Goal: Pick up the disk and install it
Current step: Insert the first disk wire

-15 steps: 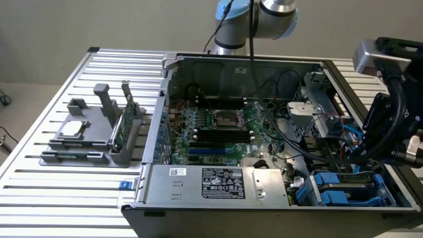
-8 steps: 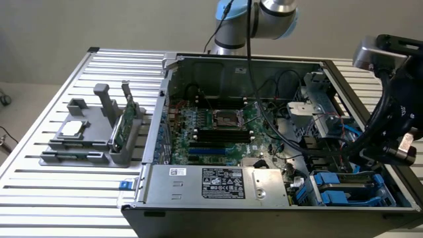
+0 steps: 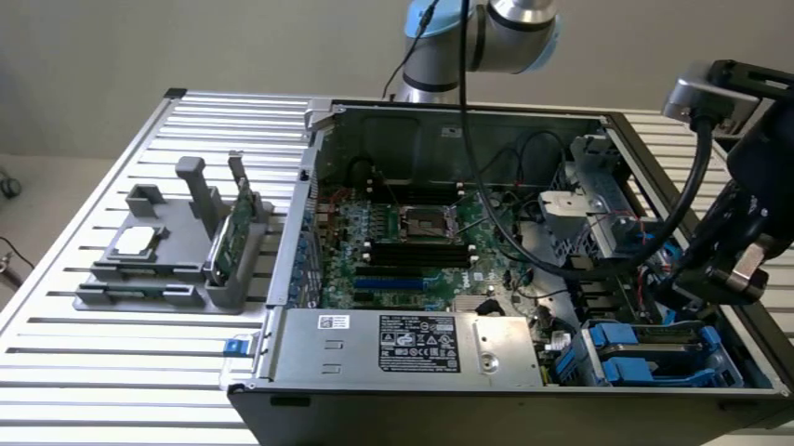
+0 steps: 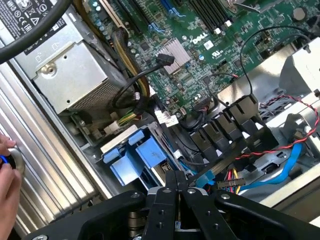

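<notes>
My gripper (image 4: 178, 181) is closed on nothing over the case's (image 3: 372, 409) drive-bay corner — the disk (image 4: 134, 159) looks already seated there.

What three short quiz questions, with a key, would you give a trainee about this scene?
1. True or false: the fingers are shut, with nothing between them.
2. What stands upright in the grey holder outside the case? A. green card B. fan C. battery
3. Fill in: the plastic carriers inside the case are ___ in colour.
Key: 1 true; 2 A; 3 blue.
</notes>
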Available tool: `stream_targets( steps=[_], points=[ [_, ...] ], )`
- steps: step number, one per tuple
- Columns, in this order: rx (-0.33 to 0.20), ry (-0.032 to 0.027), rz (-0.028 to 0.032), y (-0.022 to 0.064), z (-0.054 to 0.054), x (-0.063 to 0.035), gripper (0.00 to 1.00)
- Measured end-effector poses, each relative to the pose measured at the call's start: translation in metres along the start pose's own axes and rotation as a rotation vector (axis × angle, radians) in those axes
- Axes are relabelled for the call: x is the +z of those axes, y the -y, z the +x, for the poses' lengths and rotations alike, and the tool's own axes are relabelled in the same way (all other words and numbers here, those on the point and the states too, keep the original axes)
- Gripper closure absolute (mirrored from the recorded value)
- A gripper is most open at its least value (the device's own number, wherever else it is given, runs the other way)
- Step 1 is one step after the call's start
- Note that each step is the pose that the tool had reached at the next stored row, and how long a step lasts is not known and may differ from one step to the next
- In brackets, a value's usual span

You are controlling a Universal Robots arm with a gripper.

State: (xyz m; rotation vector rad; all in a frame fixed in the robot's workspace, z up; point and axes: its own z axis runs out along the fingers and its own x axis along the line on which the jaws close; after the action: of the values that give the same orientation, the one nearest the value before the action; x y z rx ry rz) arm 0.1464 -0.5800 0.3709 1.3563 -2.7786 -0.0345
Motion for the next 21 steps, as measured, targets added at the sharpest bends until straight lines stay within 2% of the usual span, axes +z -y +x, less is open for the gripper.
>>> stream_targets(
  steps=[21],
  points=[
    [0.334, 0.0140, -0.0116, 0.0000, 0.0000, 0.0000, 0.89]
  ],
)
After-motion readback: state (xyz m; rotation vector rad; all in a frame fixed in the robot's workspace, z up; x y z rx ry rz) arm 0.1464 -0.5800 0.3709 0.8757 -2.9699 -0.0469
